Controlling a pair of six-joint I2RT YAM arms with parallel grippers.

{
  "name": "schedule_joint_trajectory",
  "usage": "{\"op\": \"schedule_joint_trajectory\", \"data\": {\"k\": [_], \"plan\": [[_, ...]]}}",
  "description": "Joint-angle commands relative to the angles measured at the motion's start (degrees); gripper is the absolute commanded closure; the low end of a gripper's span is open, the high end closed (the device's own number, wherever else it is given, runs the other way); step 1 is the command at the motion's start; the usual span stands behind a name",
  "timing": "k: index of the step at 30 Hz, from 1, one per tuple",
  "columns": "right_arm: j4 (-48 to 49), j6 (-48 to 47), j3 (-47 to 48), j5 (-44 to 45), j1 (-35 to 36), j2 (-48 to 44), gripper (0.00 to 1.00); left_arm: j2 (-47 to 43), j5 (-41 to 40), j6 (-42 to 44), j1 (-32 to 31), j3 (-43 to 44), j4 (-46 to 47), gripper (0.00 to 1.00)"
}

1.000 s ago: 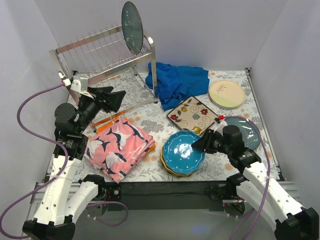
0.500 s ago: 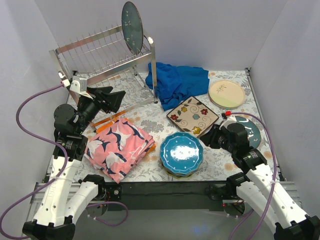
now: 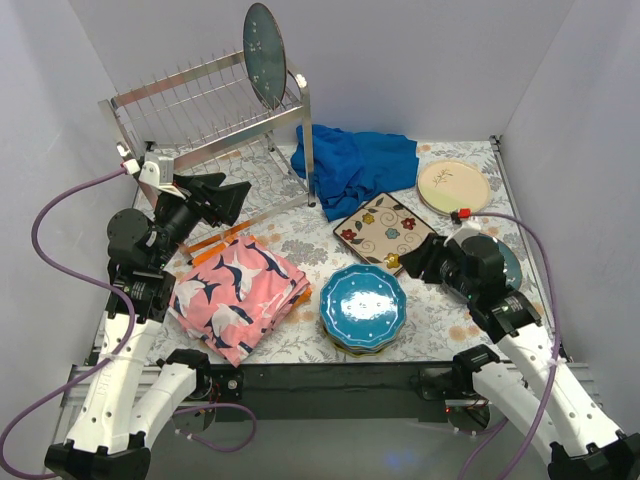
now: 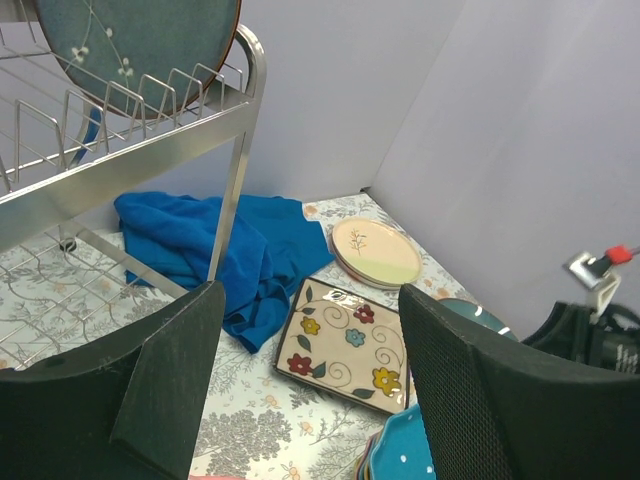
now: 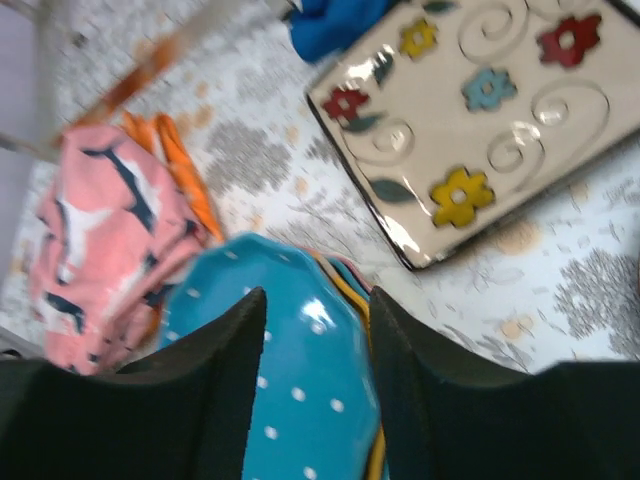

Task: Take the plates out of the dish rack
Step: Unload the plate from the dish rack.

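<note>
Silver wire forms the shiny dish rack (image 3: pixel 205 110), which stands on angled legs at the far left of the floral-patterned bench (image 3: pixel 300 225). Just right of it lies a crumpled blue cloth (image 3: pixel 355 165), and a folded pink patterned cloth (image 3: pixel 240 293) sits at the near left.

One dark teal round plate (image 3: pixel 265 52) is in the rack, upright on edge between the prongs at the right end of the top row. The other plates lie flat on the right half of the bench:
- a stack topped by a teal dotted scalloped plate (image 3: pixel 364 305), near the front;
- a square cream floral plate (image 3: pixel 387 229) just beyond it;
- a round cream and green plate (image 3: pixel 453 187) at the far right;
- another teal plate (image 3: pixel 512 262), partly hidden under the right arm.

The left gripper (image 3: pixel 225 195) hovers just in front of the rack, its fingers spread wide and empty. The right gripper (image 5: pixel 315 310) hangs by the square plate's near corner, its fingers parted with nothing between them.

The racked plate is probably glazed ceramic: stiff, fairly heavy, slick and easily chipped. Its exposed upper rim looks the best place to pinch, with one finger on each face. It would then need a straight lift clear of the prongs before any tilt.
</note>
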Motion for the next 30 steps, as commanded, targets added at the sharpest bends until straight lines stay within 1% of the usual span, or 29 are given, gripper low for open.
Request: {"op": "schedule_joint_trajectory", "data": {"k": [1,2,3,5,6,7,9,10,12,13,16,17,21,22,23,24,26,27,28,29,30], "plan": [[9.7,-0.2,10.5,-1.6,-0.1,4.4,0.42,0.0,-0.1,0.6,0.3,-0.8,0.9,0.31],[10.7,0.0,11.6,-2.7,-0.1,5.5,0.33,0.1,-0.2,0.7,0.4,-0.8,0.8,0.31],[11.6,0.2,14.0,-3.3,0.1,7.6,0.29,0.2,-0.1,0.7,0.4,-0.7,0.8,0.31],[14.5,0.2,16.3,-4.0,0.4,10.0,0.21,0.5,0.1,0.7,0.4,-0.7,0.7,0.31],[15.3,0.1,19.3,-4.2,0.9,12.6,0.19,0.5,0.2,0.7,0.3,-0.6,0.8,0.31],[15.4,-0.1,21.5,-4.2,1.3,14.0,0.17,0.5,0.1,0.7,0.3,-0.7,0.7,0.31],[15.5,-1.7,25.3,-3.5,2.9,18.3,0.09,0.4,0.1,0.8,0.4,-0.6,0.8,0.31],[15.5,-2.6,29.7,-2.6,3.8,19.8,0.02,0.3,0.1,0.9,0.4,-0.6,0.8,0.32],[15.4,-5.9,34.5,1.3,5.6,24.8,0.02,-0.1,0.0,0.8,0.4,-0.6,0.8,0.31],[15.4,-7.1,38.9,2.4,7.3,26.6,0.02,-0.4,-0.1,0.8,0.6,-0.9,1.0,0.31],[17.0,-11.9,45.7,3.9,10.5,33.8,0.02,-0.7,-0.8,0.7,0.5,-1.3,1.2,0.31],[18.0,-12.9,49.4,5.8,11.3,35.3,0.02,-0.7,-0.9,0.7,0.6,-1.3,1.2,0.31],[26.3,-20.7,56.1,10.4,16.0,43.2,0.05,-0.2,-0.6,0.6,0.9,-1.5,1.2,0.31],[28.5,-24.0,57.8,10.9,16.5,44.8,0.06,0.0,-0.5,0.6,1.0,-1.4,1.3,0.31],[28.5,-25.1,62.5,12.1,17.1,46.7,0.07,0.1,-0.4,0.6,1.0,-1.3,1.2,0.32],[28.4,-25.7,64.7,12.7,17.7,50.4,0.07,0.1,-0.3,0.6,1.1,-1.4,1.2,0.32],[28.5,-26.8,68.9,13.1,18.0,54.0,0.07,0.0,-0.3,0.5,1.1,-1.4,1.2,0.31],[28.6,-27.0,72.7,13.4,18.2,57.6,0.07,-0.1,-0.3,0.5,1.3,-1.4,1.2,0.31],[28.6,-27.1,75.2,13.8,18.2,59.4,0.06,-0.2,-0.3,0.5,1.3,-1.5,1.2,0.32],[28.5,-27.4,77.0,15.1,18.3,61.1,0.02,-0.3,-0.4,0.5,1.3,-1.5,1.2,0.31],[28.6,-27.7,78.8,15.7,18.5,64.2,0.02,-0.3,-0.4,0.4,1.5,-1.7,1.2,0.31]]}}
